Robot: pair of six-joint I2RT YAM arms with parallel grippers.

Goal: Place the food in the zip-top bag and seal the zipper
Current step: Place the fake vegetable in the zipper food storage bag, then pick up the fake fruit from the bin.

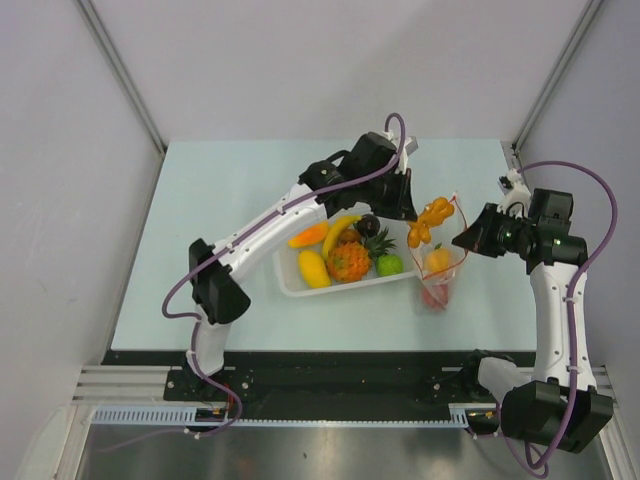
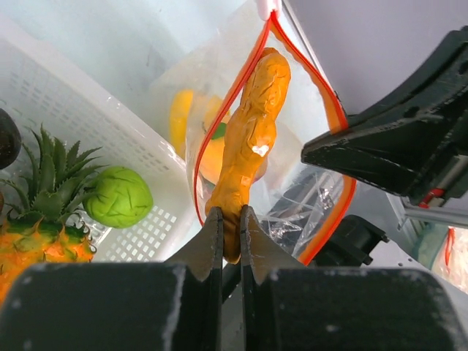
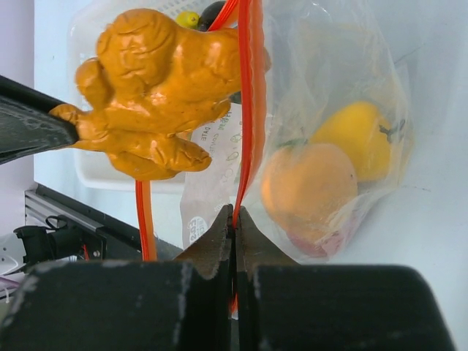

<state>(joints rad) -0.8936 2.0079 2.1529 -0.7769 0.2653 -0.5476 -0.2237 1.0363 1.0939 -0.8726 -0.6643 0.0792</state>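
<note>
My left gripper (image 2: pixel 231 219) is shut on the lower end of a knobbly orange toy food (image 2: pixel 252 124) and holds it over the open mouth of the zip-top bag (image 1: pixel 447 285). The same toy shows in the top view (image 1: pixel 431 221). My right gripper (image 3: pixel 234 216) is shut on the red-orange zipper (image 3: pixel 252 88) and holds the bag's mouth up at the right (image 1: pixel 462 240). Inside the bag lie an orange fruit (image 3: pixel 307 183), a yellow fruit (image 3: pixel 358 139) and something red beneath them.
A white perforated basket (image 1: pixel 290 287), just left of the bag, holds a pineapple (image 1: pixel 349 260), a banana (image 1: pixel 338 232), a green fruit (image 1: pixel 390 265), a dark purple fruit (image 1: pixel 368 225), a yellow fruit (image 1: pixel 313 268) and an orange slice (image 1: pixel 308 236). Grey walls enclose the table.
</note>
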